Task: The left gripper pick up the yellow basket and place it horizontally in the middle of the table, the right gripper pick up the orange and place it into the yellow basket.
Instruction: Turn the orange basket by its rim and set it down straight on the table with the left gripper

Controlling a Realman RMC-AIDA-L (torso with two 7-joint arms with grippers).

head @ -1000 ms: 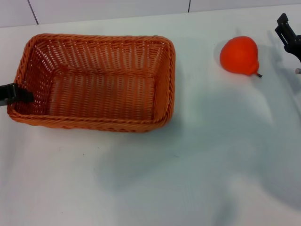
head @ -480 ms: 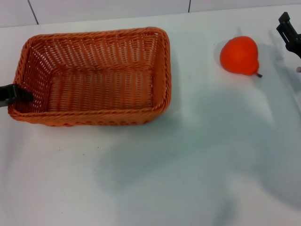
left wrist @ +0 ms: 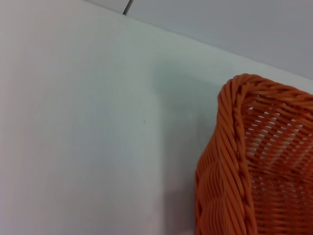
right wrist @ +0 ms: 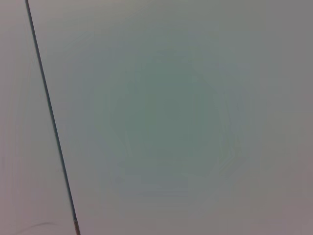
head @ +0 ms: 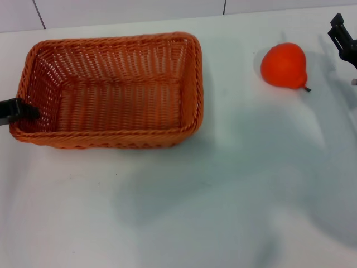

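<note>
The yellow basket, orange-brown wicker and empty, lies lengthwise on the left half of the white table. The left gripper shows only a black fingertip, hooked over the basket's left short rim and holding it. The basket's corner also shows in the left wrist view. The orange, small and pear-shaped with a dark stem, lies on the table to the right of the basket, well apart from it. The right gripper is at the right edge, a little beyond the orange and not touching it.
The table's far edge meets a tiled wall just behind the basket. The right wrist view shows only a plain pale surface with one dark seam. Bare tabletop lies in front of the basket and the orange.
The basket's right end has swung back and the basket has shifted slightly left and farther back. The left fingertip stays on the rim. The orange and the right gripper have barely moved.
</note>
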